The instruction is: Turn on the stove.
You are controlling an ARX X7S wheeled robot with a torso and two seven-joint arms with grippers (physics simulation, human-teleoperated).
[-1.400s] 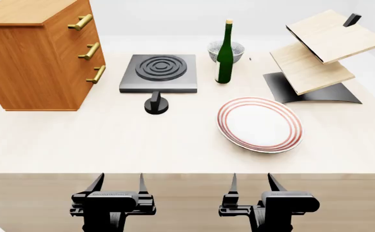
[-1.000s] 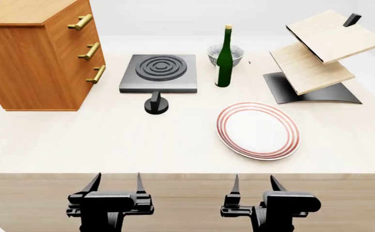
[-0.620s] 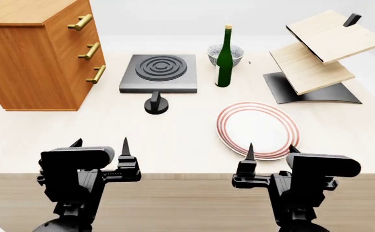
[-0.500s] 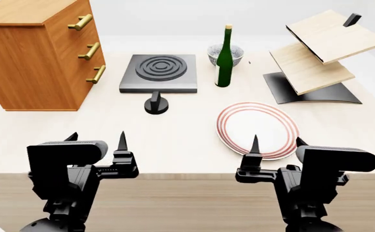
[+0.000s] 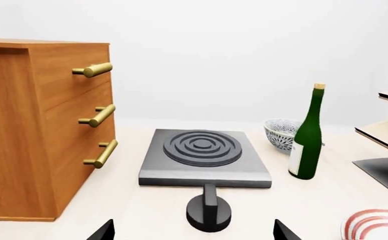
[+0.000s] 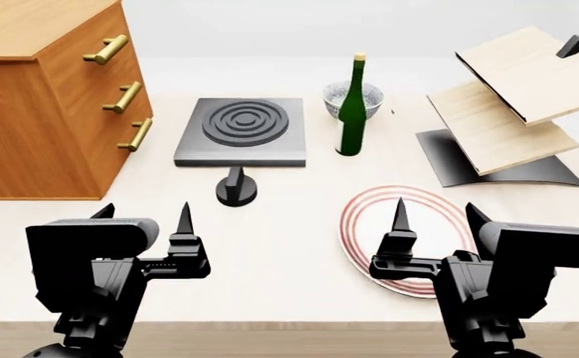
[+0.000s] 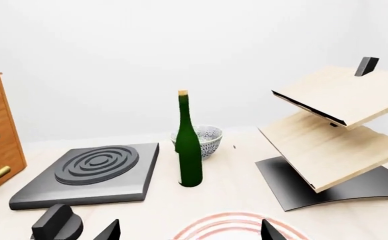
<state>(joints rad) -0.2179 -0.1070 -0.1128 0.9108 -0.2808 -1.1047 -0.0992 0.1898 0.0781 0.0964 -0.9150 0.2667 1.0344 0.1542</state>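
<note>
Both arms are raised over the near part of the table [image 6: 280, 246], forearms pointing away from the robot toward the stove [image 6: 239, 132]. The left gripper [image 6: 142, 218] has its fingers spread apart and holds nothing; it sits on the robot's side of the knob [image 6: 236, 189], well short of it. The right gripper [image 6: 435, 216] is likewise spread and empty, hanging over the near half of the plate [image 6: 361, 224].

The stove lies flat on the pale table, its ringed burner facing up. The knob stands on the table just in front of the stove's near edge, its ridge pointing toward the stove. A wooden drawer unit [image 6: 41, 104] with three brass handles stands to the left of the stove, close beside it. To the right of the stove stands an upright green bottle [image 6: 351, 112], and a patterned bowl [image 6: 336, 95] sits just behind the bottle. Further right of the stove is a black curved rack [image 6: 498, 119] carrying two tilted wooden boards. The surroundings are plain white.

In the left wrist view only the two fingertips [image 5: 104, 231] show at the frame edge, flanking the knob [image 5: 209, 212]. In the right wrist view the knob [image 7: 57, 222] and plate [image 7: 227, 226] are cut off. The bottle label cannot be read.
</note>
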